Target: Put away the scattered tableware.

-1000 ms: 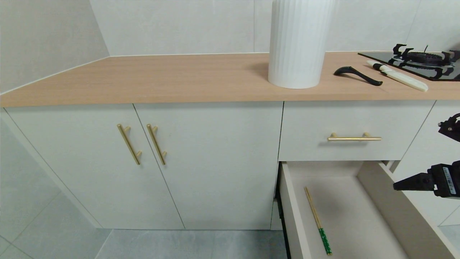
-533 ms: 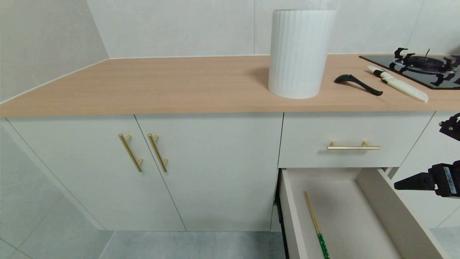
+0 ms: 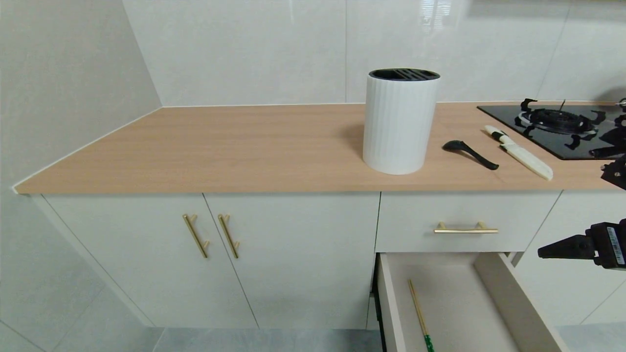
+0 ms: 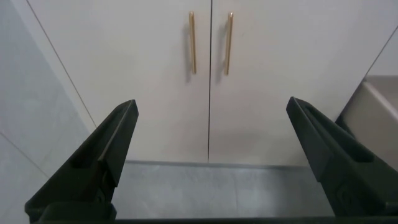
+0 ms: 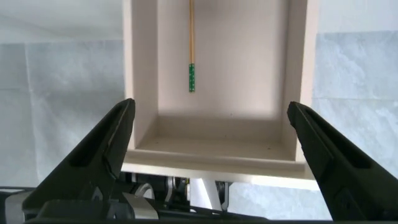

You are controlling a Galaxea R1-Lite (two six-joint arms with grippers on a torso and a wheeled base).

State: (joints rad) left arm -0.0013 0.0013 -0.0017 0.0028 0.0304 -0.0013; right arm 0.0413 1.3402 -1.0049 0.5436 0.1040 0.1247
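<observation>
Well, the lower drawer (image 3: 390,303) stands pulled out beneath the wooden countertop (image 3: 220,146). A pair of chopsticks (image 3: 416,309) with green ends lies lengthwise on its floor, close to the wall on the robot's left. The drawer above it (image 3: 415,225) is closed, with a brass bar handle across its front.

Up on the countertop a white ribbed knife holder (image 3: 400,124) with a black slotted top stands upright. Just to its right lie a black spoon (image 3: 469,153) and a white knife (image 3: 520,155), apart from one another, with the knife nearest the gas hob (image 3: 557,124).

The right gripper (image 5: 210,106) is spread wide with nothing between its fingers. From the head view one dark finger (image 3: 562,247) juts in at the right edge, beside the open drawer, and the wrist view looks down on the chopsticks inside.

The left gripper (image 4: 211,102) is likewise spread wide and empty. It is held low before the double cabinet doors (image 4: 155,93), whose two brass handles (image 4: 192,42) sit side by side above the grey floor tiles (image 4: 205,183).
</observation>
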